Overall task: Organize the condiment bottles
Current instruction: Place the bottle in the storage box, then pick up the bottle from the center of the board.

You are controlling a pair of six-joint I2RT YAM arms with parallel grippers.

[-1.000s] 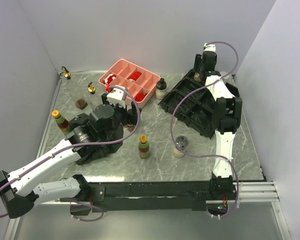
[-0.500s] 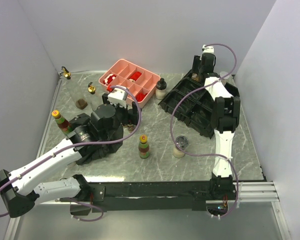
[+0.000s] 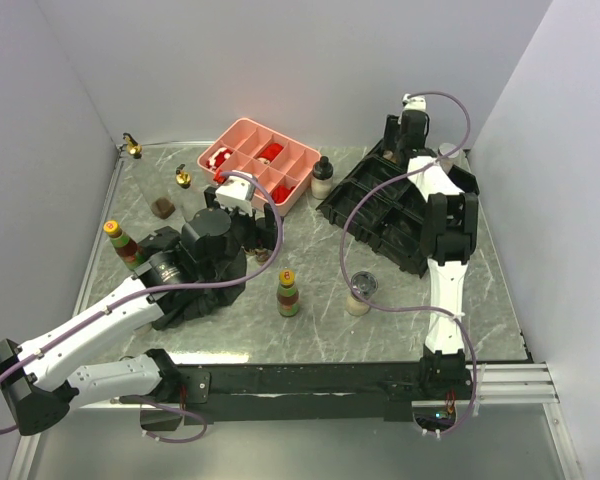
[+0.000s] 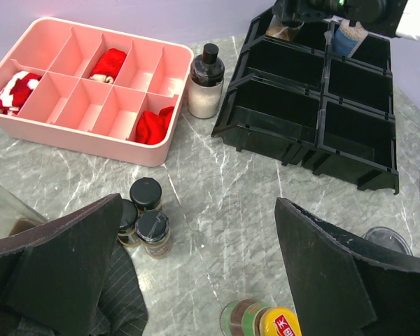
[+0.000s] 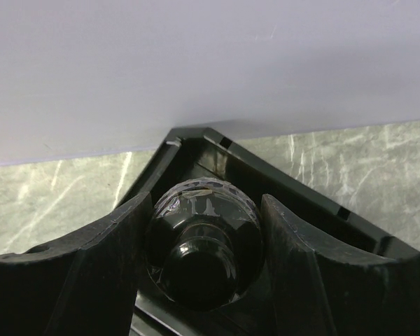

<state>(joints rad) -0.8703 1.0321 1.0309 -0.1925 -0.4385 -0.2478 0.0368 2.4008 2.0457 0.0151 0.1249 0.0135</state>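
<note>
1. The right tool [image 5: 203,204] straddles the lid of an upright black-lidded bottle [image 5: 201,241]. Whether it is clamped on the lid or merely beside it, I cannot tell.
2. That bottle sits in the black rack [image 5: 220,143], in its corner pocket at the far-right corner of the table [image 3: 320,330].
3. The left tool [image 4: 196,269] gapes wide. The upright spice jars [image 4: 152,225] show in the left part of its gap, nearer this arm.
4. The sauce bottle [image 4: 280,323] cap carries a red mark that is unreadable.

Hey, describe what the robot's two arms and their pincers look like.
The left arm and right arm have white tube-like links joined by chunky black joints. A thin mauve cable loops loosely along each arm. The left pincer and right pincer each have two broad, matte black, wedge-shaped fingers.
</note>
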